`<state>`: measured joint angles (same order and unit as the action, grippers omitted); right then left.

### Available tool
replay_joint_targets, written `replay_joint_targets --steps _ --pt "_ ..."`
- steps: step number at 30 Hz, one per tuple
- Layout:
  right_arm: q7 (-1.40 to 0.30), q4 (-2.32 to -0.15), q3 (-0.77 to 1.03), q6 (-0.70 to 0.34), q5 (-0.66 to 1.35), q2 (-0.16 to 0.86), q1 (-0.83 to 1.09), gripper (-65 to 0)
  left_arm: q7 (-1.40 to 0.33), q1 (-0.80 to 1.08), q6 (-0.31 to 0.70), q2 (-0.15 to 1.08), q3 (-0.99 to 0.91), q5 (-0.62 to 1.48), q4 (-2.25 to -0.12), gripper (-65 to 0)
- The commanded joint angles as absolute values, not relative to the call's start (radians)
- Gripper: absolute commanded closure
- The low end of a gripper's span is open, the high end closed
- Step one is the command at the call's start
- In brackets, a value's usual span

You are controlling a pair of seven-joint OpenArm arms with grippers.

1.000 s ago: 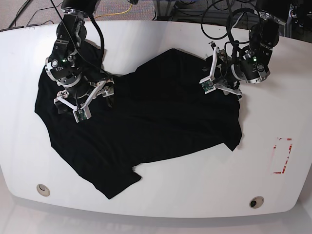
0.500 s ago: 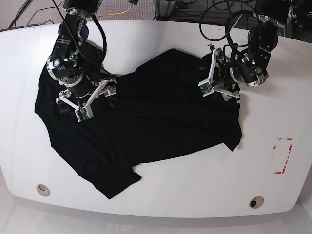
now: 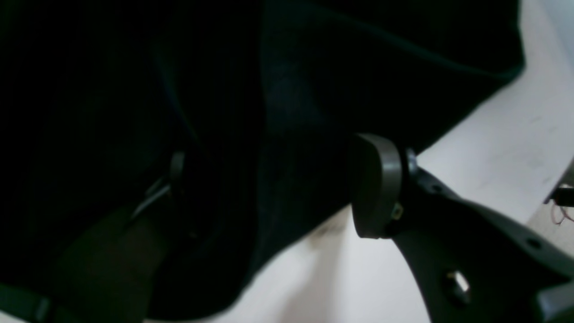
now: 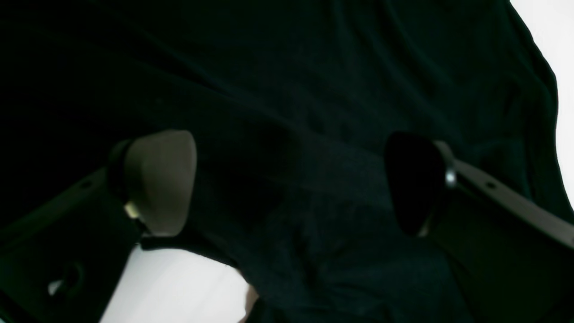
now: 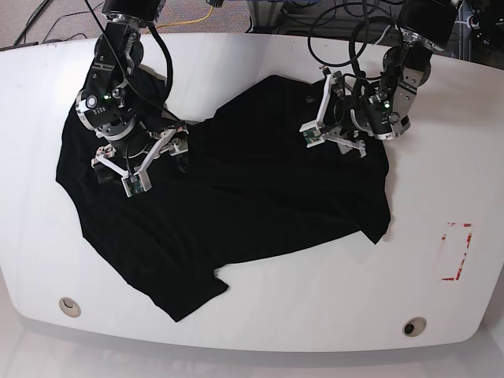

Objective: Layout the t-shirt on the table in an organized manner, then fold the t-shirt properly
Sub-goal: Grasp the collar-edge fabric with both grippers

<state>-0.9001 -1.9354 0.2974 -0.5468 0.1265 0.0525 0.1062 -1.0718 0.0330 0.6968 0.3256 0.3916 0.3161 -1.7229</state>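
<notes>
White table (image 5: 260, 315) shows bare along the near edge; beyond it the t-shirt (image 5: 236, 205) lies rumpled and skewed across the middle. Farther back, the right gripper (image 5: 142, 157) and left gripper (image 5: 340, 126) hover spread wide, holding nothing. Each should pinch a single layer at an edge and draw outward evenly.
</notes>
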Motion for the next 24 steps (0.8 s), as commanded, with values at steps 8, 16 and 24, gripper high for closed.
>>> replay_joint_targets --steps 8,16,24 --pt "-0.878 -1.954 0.300 -0.545 0.133 0.058 0.094 -65.0 -1.059 0.013 0.698 0.325 0.427 0.326 -1.741 -41.4" --pt "-0.878 -1.954 0.300 -0.545 0.133 0.059 0.094 -65.0 -1.059 0.015 0.698 0.312 0.427 0.326 -1.742 -41.4" --pt "-0.878 -1.954 0.300 -0.545 0.133 0.059 0.093 -65.0 -1.066 0.022 0.698 0.315 0.430 0.326 -1.794 -37.8"
